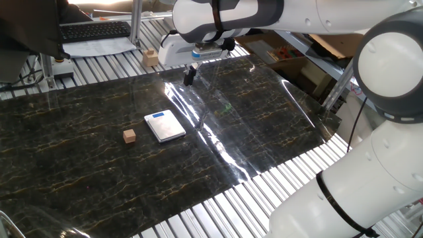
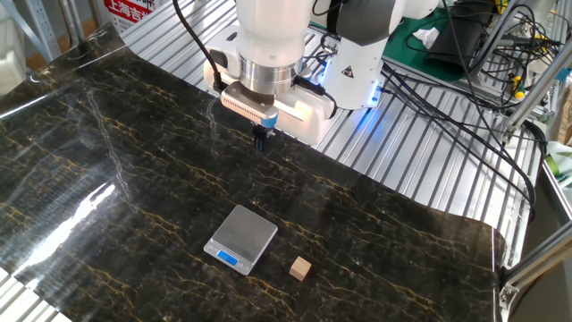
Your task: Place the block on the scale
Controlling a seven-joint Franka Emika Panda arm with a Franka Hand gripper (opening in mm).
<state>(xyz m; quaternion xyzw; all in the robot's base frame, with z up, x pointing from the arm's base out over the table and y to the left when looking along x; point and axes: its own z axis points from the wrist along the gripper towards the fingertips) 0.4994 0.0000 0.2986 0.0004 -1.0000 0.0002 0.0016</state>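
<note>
Small brown block (image 1: pixel 129 135) lying on the dark marbled surface (image 1: pixel 79 165), just beside the scale (image 1: pixel 165 125) but not touching it. Scale flat on the same surface, silver plate bare, blue display strip at the edge facing away from the arm in the other fixed view (image 2: pixel 242 239). Block there (image 2: pixel 301 267) close to the scale's corner, a narrow gap between them.

Tool (image 1: pixel 190 75) hanging high above the middle of the surface, well apart from both block and scale, pointing down, nothing between its fingers. Fingers drawn close together into one dark tip (image 2: pixel 261 139); clenched, as far as can be seen, on nothing.

Larger pale wooden block (image 1: pixel 150 57) sitting off the dark sheet on the ribbed metal bench, across from the white arm base. Keyboard (image 1: pixel 96 30) further back on the same side. Glare streak across the plastic-covered sheet near the middle. Cables (image 2: pixel 465 98) trailing over the ribbed metal behind the arm.
</note>
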